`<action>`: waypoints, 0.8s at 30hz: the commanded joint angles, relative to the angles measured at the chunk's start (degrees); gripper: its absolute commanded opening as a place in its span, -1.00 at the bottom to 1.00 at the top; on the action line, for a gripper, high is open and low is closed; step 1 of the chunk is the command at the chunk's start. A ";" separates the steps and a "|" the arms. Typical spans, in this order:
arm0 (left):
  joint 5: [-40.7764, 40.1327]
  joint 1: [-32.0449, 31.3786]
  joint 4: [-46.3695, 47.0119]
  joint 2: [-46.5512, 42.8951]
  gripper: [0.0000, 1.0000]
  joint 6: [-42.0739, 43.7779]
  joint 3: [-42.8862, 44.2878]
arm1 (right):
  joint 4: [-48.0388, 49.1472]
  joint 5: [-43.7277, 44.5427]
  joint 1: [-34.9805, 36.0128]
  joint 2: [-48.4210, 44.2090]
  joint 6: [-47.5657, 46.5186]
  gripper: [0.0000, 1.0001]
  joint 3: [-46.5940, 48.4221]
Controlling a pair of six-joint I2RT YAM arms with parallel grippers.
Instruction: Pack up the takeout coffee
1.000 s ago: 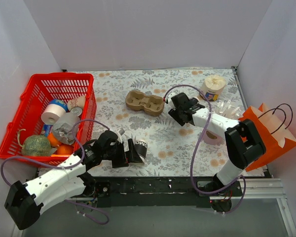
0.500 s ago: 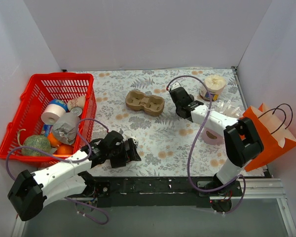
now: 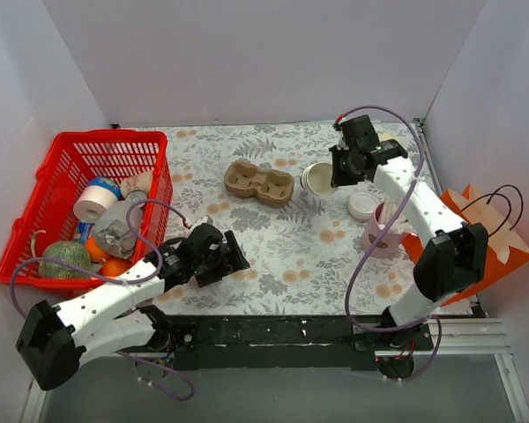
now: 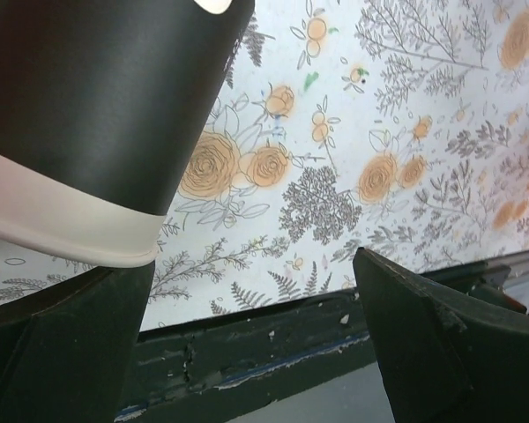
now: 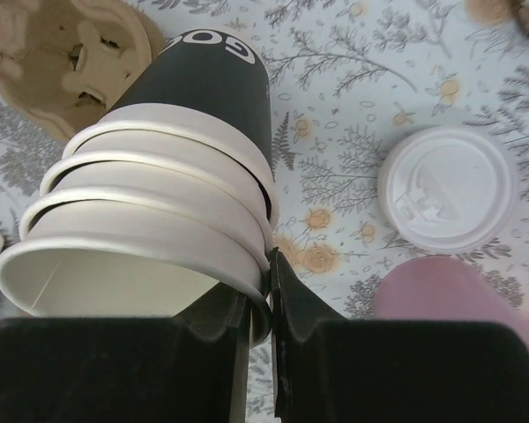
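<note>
The right end effector (image 5: pixel 263 286) is closed on the rim of the nearest cup in the stack of cups (image 5: pixel 159 176), it seems with one finger inside the mouth and one outside. The stack leans toward the cardboard carrier (image 3: pixel 259 183), and I cannot tell whether its foot rests on the table (image 3: pixel 273 238). In my judgement the step in hand is to move this stack. The pinch should be firm, but not so hard that the paper wall folds. It grips only one cup and the others are merely nested around it, so a slow move with the mouths turned upward is safer, or a cup may slide off. The path should also pass clear of the round white lid. It lies flat on the table, between the stack and the pink cup (image 5: pixel 450 295). The left end effector (image 4: pixel 238 273) has its fingers wide apart, with a black cup (image 4: pixel 97 115) against the left finger, not clamped. As for writing, white letters "GO" show on the black wall of the stack, and the rest curves away. A white mark on the left cup is cut off, and the embossing on the lid is too small to read.
</note>
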 commanded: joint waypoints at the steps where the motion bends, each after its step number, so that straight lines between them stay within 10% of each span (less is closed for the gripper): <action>1: -6.13 -0.25 -4.16 0.17 0.96 -0.91 3.18 | -13.28 -23.91 -7.14 7.04 2.82 -0.97 8.41; 16: -9.47 -0.34 -9.00 -1.15 0.97 -4.07 3.53 | -26.77 -12.97 -7.95 22.52 2.28 -0.90 27.32; 24: -13.95 -0.25 -14.01 -1.50 0.96 -8.90 5.20 | -27.21 -11.03 -7.95 26.31 2.63 -0.48 29.35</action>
